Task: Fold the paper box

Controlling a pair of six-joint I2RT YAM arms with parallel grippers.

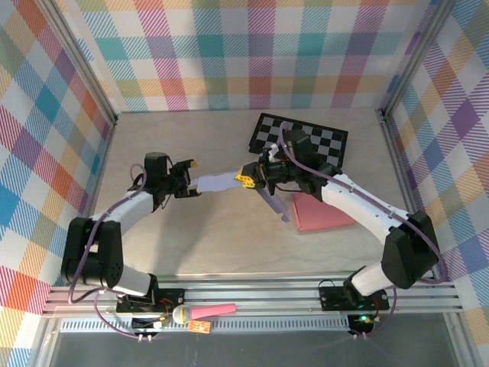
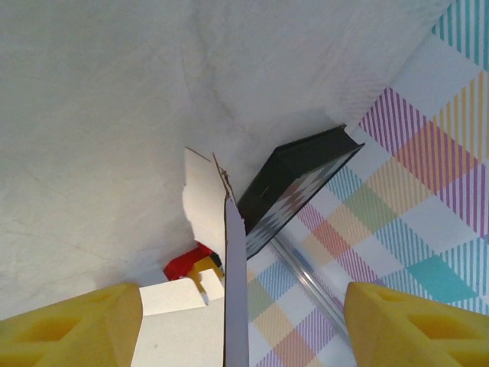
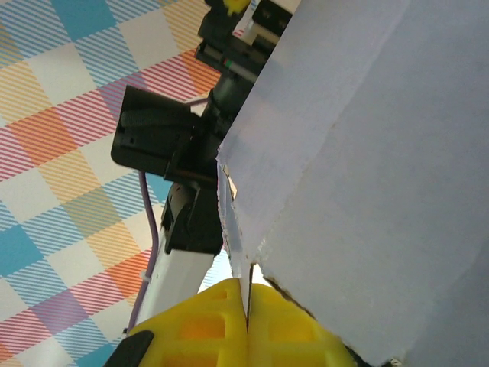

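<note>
Top external, mid-frame: my right gripper (image 1: 247,180) pinches the paper box (image 1: 218,182); left gripper (image 1: 191,180) gapes around its end, so closing crooked, I'd crease the panel

The left arm (image 1: 126,208) and right arm (image 1: 359,205) share one build: white tubular links between black cylindrical joint housings. A thin purple cable (image 3: 153,229) runs along the outside of each arm. The left claw (image 1: 193,180) and right claw (image 1: 246,178) carry yellow moulded fingers (image 2: 69,325) with recessed pockets. Each arm stands on a black base plate (image 1: 340,294).
</note>
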